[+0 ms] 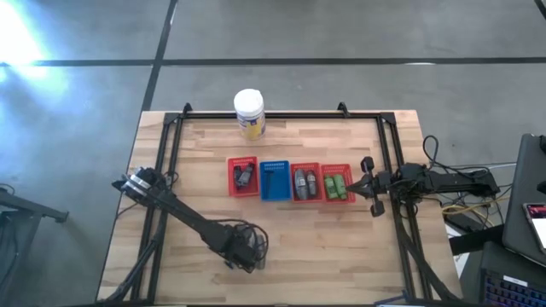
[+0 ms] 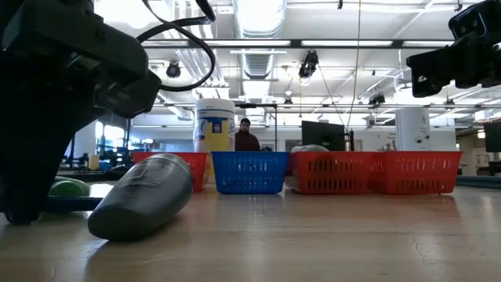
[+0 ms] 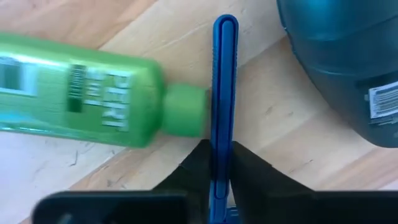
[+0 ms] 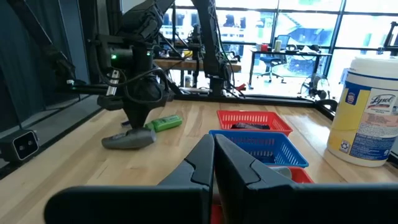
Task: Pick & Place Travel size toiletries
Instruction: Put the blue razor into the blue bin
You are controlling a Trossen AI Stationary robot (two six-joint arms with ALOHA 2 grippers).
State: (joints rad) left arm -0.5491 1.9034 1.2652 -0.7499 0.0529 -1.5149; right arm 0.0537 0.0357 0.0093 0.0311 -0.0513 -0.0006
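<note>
two small toiletries flank the left gripper: bright green plastic bottle, dark grey tube; its jaws pinch a slim blue stick. right gripper clenched, empty.

**Basket row mid-table, loose items at the front**

I see four baskets side by side across the table's middle: first basket, second basket, third basket, fourth basket, left to right. The jar stands behind them at the far edge. In front, toward the left, the left gripper sits down at the tabletop, with a bottle and a tube lying beside it. The right gripper waits just right of the row.
</note>
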